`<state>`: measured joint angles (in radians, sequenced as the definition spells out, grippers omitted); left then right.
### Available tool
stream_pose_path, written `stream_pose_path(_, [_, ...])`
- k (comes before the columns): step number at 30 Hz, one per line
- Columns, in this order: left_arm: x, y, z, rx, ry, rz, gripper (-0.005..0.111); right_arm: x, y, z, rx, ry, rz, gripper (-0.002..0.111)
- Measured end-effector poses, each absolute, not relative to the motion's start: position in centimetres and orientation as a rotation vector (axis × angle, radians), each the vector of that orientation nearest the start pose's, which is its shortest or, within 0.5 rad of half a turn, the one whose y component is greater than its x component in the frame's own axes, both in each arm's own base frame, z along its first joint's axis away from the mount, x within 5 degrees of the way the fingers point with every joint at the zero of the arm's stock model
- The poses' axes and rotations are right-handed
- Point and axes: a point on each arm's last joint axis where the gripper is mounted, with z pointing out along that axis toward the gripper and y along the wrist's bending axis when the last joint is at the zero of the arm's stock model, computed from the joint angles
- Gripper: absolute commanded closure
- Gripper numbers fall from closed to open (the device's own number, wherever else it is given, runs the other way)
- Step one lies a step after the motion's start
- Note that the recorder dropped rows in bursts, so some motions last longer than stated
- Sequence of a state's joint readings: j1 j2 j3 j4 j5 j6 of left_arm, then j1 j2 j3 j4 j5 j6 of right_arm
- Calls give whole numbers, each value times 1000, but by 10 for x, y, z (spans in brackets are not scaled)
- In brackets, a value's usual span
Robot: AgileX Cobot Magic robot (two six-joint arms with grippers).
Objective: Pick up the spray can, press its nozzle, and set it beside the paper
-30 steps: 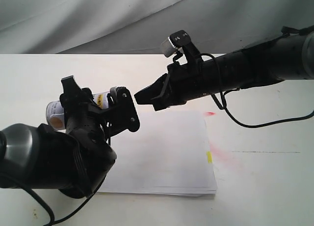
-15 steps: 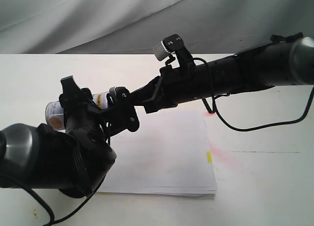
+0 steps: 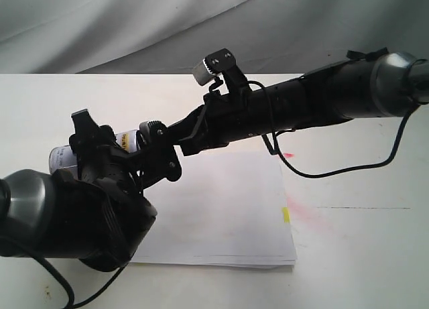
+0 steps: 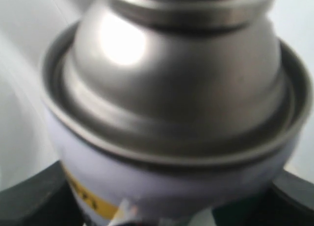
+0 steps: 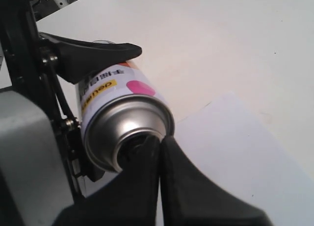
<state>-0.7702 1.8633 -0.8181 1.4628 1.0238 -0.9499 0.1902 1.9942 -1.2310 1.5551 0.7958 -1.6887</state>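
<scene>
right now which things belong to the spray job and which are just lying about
Job: spray can, nozzle, paper, left tool gripping the can, right tool at the nozzle.
Just there: table, grey cloth, red stain, cable.

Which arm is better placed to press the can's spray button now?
The right arm. The right gripper, shut, has its tips against the nozzle on the spray can dome. The left gripper is clamped around the can's body and cannot reach its top.

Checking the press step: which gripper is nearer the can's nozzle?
Right. The right gripper has its shut jaws at the nozzle; the left gripper clamps the spray can around its body.
</scene>
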Motion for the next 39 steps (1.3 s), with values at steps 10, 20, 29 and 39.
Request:
stream_pose_path(10, [270, -154, 146, 1047, 2067, 1168, 107, 391, 141, 180, -755, 2042, 915, 108])
stream_pose_path(20, [270, -154, 145, 1049, 2071, 1169, 107, 394, 141, 173, -736, 2060, 916, 108])
stream_pose_path(29, [270, -153, 146, 1048, 2071, 1171, 107, 394, 141, 172, -727, 2062, 920, 108])
stream_pose_path(39, [270, -153, 146, 1050, 2066, 1174, 107, 392, 139, 176, -781, 2052, 913, 108])
